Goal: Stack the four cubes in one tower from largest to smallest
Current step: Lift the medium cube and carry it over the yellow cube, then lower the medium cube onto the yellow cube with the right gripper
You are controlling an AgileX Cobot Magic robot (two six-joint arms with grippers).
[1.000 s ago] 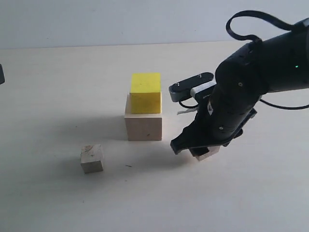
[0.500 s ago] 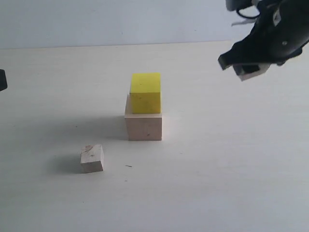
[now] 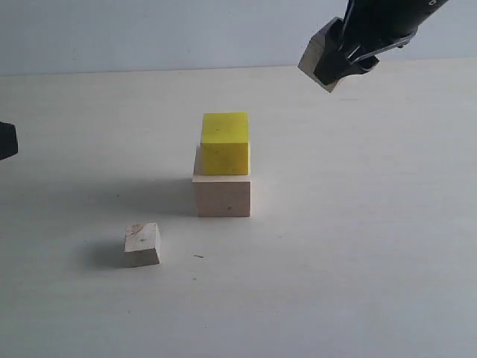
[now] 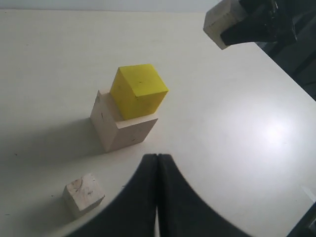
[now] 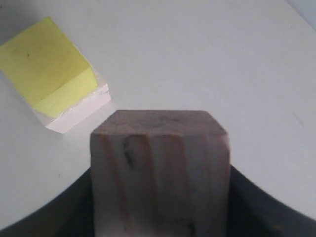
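The pale wood cube (image 3: 222, 195) stands on the table with the yellow cube (image 3: 224, 142) stacked on it, slightly askew. The smallest bare wood cube (image 3: 141, 245) lies alone to the front left. High above the table, up and to the right of the stack, my right gripper (image 3: 339, 56) is shut on the greyish grainy wood cube (image 3: 319, 52). In the right wrist view this cube (image 5: 160, 163) fills the space between the fingers, and the yellow cube (image 5: 47, 66) lies below and off to one side. My left gripper (image 4: 158, 158) is shut and empty, hovering high above the table.
The pale tabletop (image 3: 358, 246) stretches wide around the stack. A dark part of the left arm (image 3: 6, 140) shows at the left edge of the exterior view. A plain wall runs behind the table.
My right gripper has risen from the table right of the stack with the greyish cube in it, then shifted left toward the stack. The stack and the small cube have not moved; the left gripper has moved slightly.
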